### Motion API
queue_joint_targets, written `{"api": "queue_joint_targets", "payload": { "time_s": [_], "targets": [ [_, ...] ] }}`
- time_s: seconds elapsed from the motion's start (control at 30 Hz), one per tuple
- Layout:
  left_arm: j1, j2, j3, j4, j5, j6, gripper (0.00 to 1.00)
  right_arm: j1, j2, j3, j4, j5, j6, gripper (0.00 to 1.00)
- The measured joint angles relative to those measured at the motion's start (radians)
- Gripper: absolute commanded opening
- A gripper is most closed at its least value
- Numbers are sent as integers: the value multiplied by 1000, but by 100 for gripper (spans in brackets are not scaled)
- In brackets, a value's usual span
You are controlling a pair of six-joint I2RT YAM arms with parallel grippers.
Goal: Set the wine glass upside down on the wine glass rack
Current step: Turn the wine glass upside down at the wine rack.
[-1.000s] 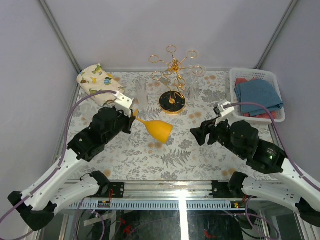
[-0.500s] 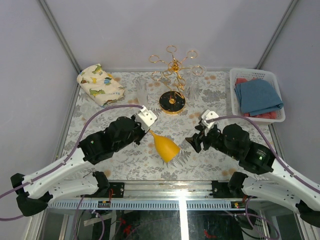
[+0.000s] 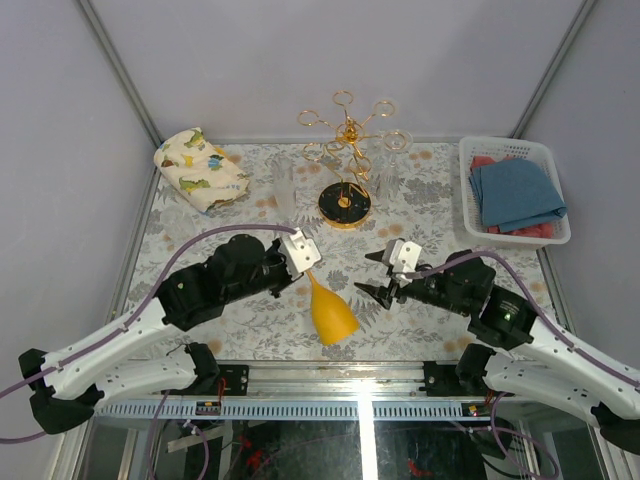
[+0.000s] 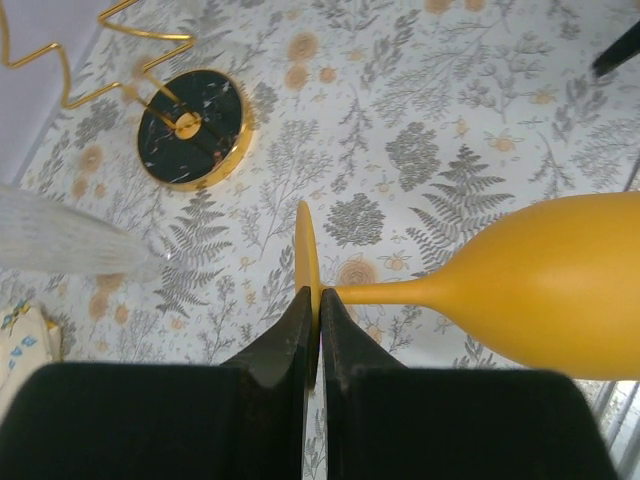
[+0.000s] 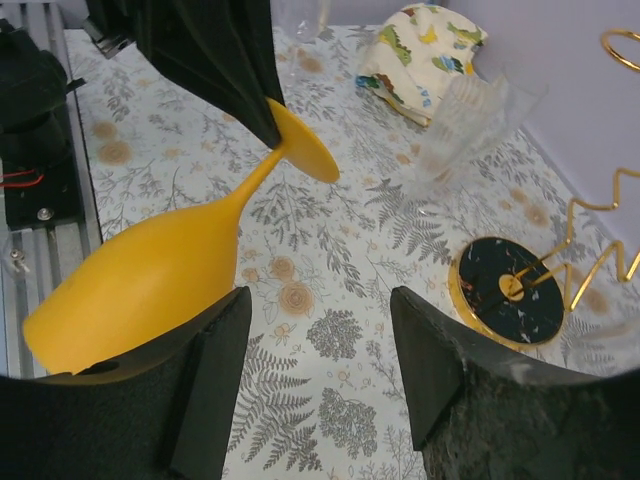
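The yellow wine glass (image 3: 333, 318) hangs tilted over the table's near middle, its bowl toward the near edge. My left gripper (image 3: 305, 266) is shut on the thin disc of its foot (image 4: 306, 250); the stem and bowl (image 4: 545, 295) stick out to the right. My right gripper (image 3: 372, 275) is open just right of the glass. The bowl (image 5: 140, 285) lies beside its left finger (image 5: 215, 380), not between the fingers. The gold wine glass rack (image 3: 350, 130) stands at the back middle on its round black base (image 3: 344, 204).
A clear ribbed glass (image 3: 283, 185) stands left of the rack's base, and another clear glass (image 3: 392, 160) is at the rack's right. A dinosaur-print cloth (image 3: 200, 168) lies back left. A white basket (image 3: 470, 195) with blue and red cloths sits back right.
My left arm swung the glass from the table's left middle toward the near centre, bowl turning to the near edge. My right gripper moved left toward the glass.
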Motion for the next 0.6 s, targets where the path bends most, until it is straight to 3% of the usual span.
{"api": "queue_joint_targets", "payload": {
  "time_s": [0.33,0.6],
  "targets": [
    [-2,23,2,-13,206,44,0,0,80,-21,67,-250,-115,56],
    [-3,7,2,-13,333,54,0,0,136,-21,94,-320,-128,58]
  ]
}}
